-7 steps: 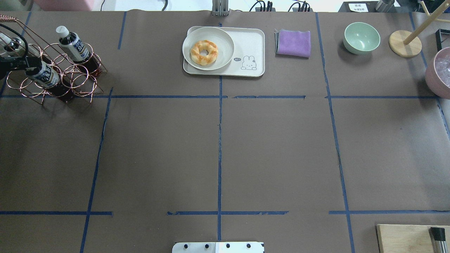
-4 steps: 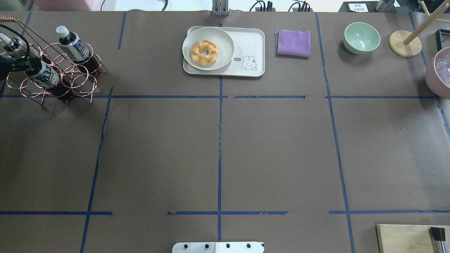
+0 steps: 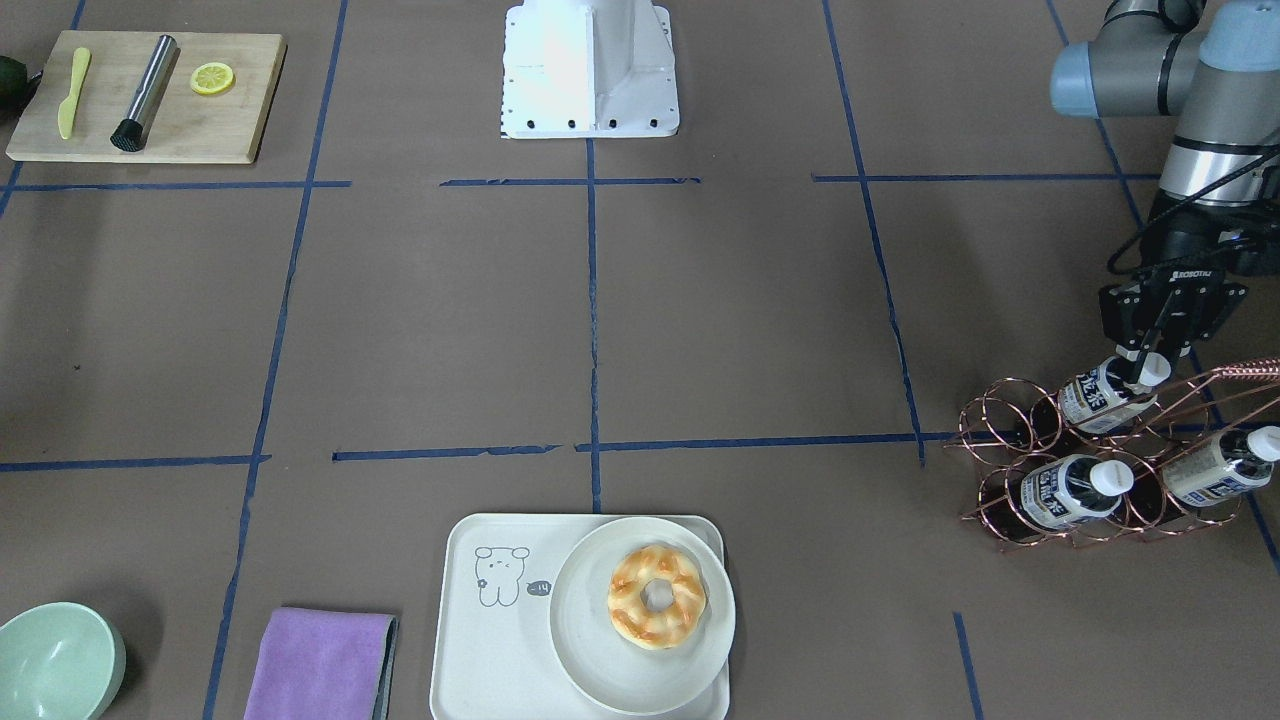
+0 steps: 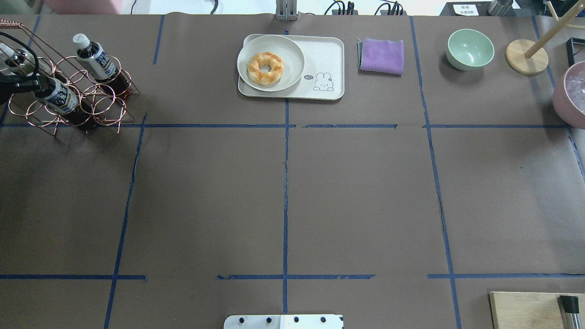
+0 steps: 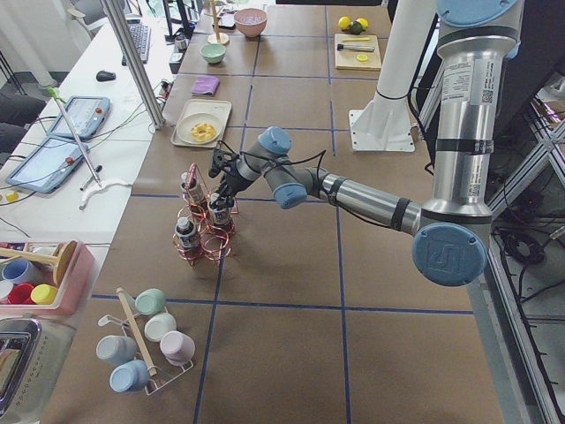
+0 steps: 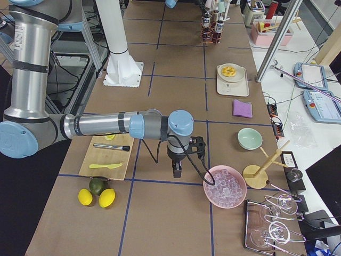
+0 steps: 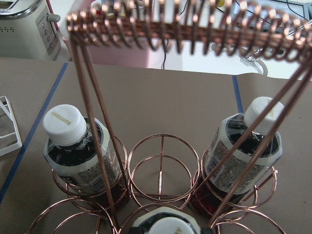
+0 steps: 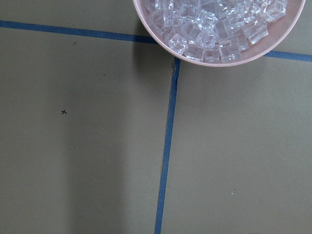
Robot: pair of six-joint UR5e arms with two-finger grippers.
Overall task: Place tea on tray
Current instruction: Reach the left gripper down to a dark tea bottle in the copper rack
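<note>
Clearly, "SUNTORY" marks a white screw cap. The left gripper clamps the clear brown-tea bottle, which hasn't shifted. The right gripper is empty; whether it's open can't be judged.

Rack: copper wire bottle rack, robot's far left corner of the table.
Tea: three small clear plastic tea bottles in its rings.
Tray: off-white rectangular plastic tray, far centre; round white plate on its left part.
Cloth: folded purple cloth right of the tray.

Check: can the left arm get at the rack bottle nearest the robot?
Probably yes. The left tool sits right at the cap of that bottle, from above; the rack handle runs beside it, not between.
</note>
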